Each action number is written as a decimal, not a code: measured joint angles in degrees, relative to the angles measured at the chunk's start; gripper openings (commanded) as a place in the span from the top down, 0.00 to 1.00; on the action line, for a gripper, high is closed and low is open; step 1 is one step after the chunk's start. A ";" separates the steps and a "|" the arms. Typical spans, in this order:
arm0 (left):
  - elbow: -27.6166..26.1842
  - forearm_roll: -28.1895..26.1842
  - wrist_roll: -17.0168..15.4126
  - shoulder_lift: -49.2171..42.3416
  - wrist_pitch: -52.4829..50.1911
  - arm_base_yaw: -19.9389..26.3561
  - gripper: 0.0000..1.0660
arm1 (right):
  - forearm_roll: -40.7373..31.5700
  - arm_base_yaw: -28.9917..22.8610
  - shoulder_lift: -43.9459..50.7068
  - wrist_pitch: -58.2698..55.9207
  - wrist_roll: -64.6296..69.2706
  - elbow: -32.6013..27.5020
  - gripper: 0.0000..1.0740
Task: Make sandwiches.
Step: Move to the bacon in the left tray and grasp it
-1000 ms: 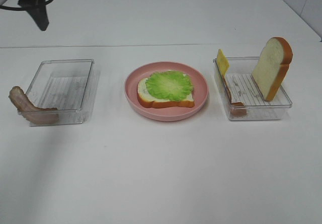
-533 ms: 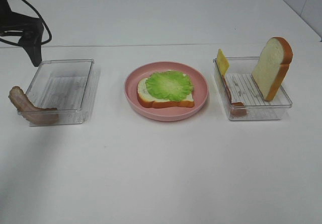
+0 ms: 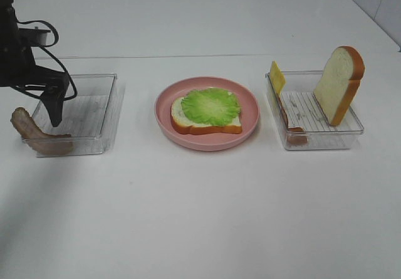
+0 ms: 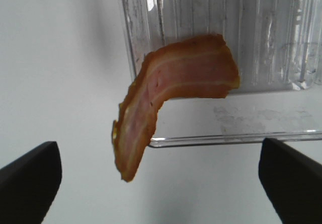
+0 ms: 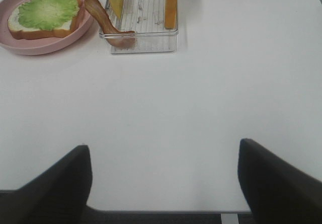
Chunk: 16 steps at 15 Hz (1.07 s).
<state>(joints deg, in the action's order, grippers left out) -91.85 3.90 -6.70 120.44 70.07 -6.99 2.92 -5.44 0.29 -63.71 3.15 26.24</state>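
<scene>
Jaws apart, my left gripper (image 4: 161, 183) hovers over the bacon strip (image 4: 171, 90) draped on the tray (image 3: 84, 76) rim, nine o'clock from the plate (image 3: 207, 144); seemingly light and rubbery, best pinched mid-arch; right gripper (image 5: 163, 183) likewise agape.

Green lettuce (image 3: 211, 106), white bread (image 3: 178, 111), pink plate (image 3: 207, 145), brown-pink striped bacon (image 4: 171, 83).

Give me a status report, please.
Left tool open, facing bacon strip draped over tray rim. Right tool open, empty. Bread slice with lettuce on plate. Nothing in the way.
</scene>
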 measured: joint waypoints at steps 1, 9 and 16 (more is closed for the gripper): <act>0.00 0.06 -0.29 0.74 0.00 0.00 0.04 | 0.00 0.00 0.00 0.00 0.00 0.00 0.27; 0.00 0.23 -0.69 2.12 -1.60 0.00 0.35 | 0.00 0.00 0.00 0.00 0.00 0.00 0.27; 0.00 1.55 -0.69 2.12 -2.01 0.00 0.58 | 0.00 0.00 0.00 0.00 0.00 0.00 0.27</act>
<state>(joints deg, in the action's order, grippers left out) -91.85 5.44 -7.39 122.56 68.07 -6.99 2.92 -5.44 0.29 -63.71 3.15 26.24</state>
